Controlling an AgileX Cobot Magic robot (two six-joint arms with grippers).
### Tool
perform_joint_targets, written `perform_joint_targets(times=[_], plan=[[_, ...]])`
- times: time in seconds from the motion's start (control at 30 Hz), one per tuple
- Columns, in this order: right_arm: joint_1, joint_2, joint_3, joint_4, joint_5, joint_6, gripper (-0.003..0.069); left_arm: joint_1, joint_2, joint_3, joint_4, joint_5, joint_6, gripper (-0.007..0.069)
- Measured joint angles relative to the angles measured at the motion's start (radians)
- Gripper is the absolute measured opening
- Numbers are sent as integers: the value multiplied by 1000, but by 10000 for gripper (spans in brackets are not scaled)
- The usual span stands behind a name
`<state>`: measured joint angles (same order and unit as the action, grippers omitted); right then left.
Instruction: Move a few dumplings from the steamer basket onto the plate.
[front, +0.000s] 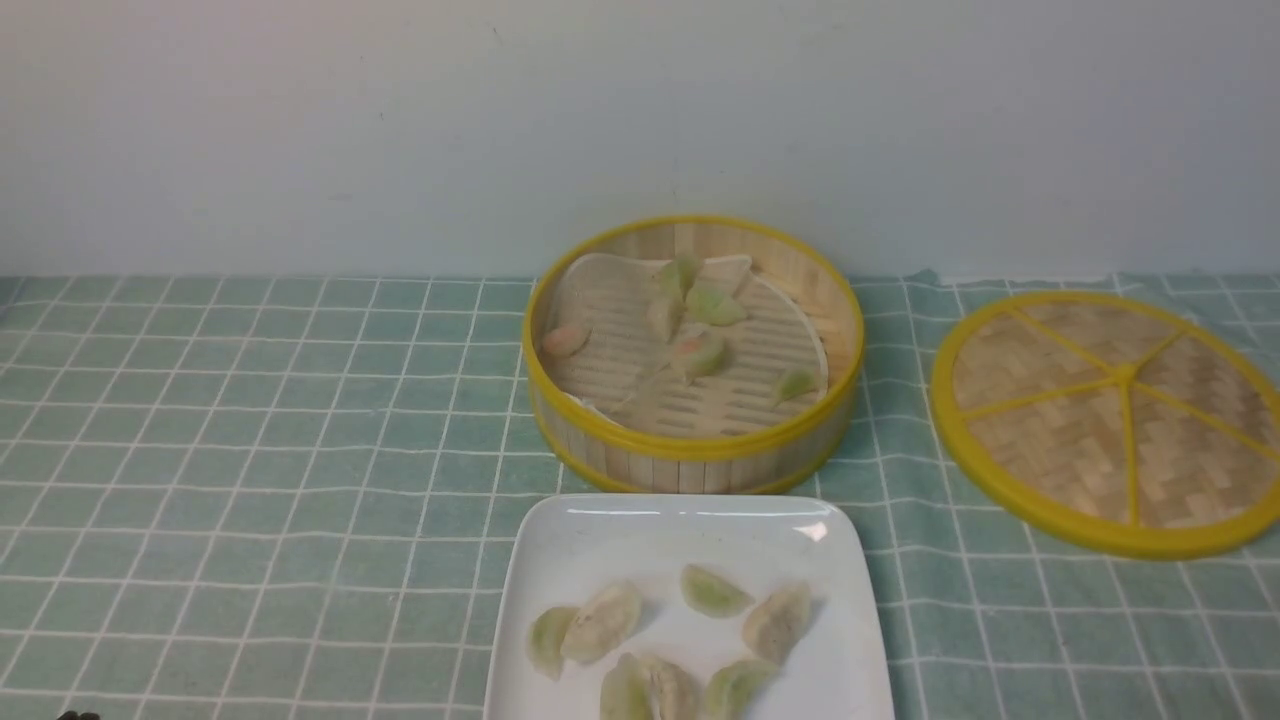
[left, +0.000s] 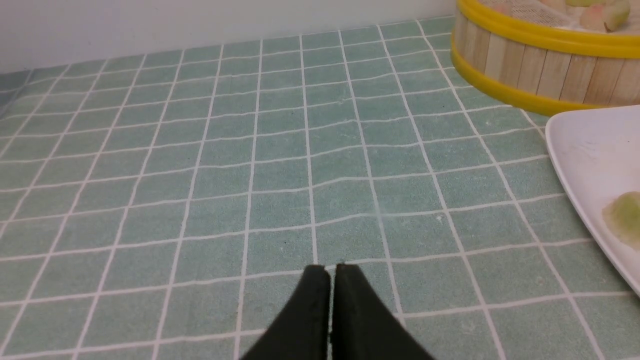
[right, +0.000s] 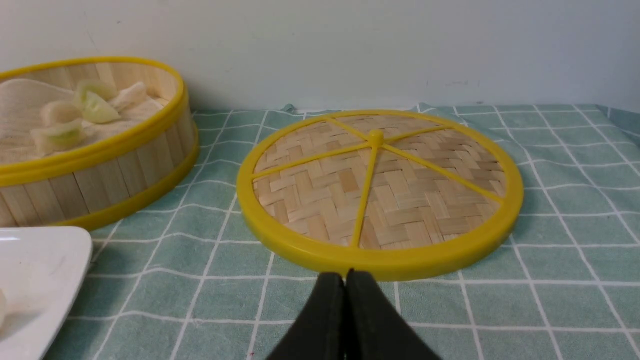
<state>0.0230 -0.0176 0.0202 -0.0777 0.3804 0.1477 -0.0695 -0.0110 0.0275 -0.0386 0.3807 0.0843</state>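
Seven dumplings (front: 603, 622) are counted on the one white plate (front: 600, 530), clustered at its near half. Six dumplings are seen in the one steamer basket (front: 690, 458), just behind the plate; the exact count there is blurred. One woven lid (front: 1110, 420) is laid flat to the basket's right. Left pincer (left: 330, 270) is closed together, empty, over the checked table (front: 250, 450). Right pincer (right: 345, 276) is closed together, empty, near the lid's rim.
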Motion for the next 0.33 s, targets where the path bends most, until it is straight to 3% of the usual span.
perform_joint_targets(times=[0.33], plan=[[0, 0, 0, 0, 0, -14, -14, 0, 0, 0, 0, 0, 0, -6]])
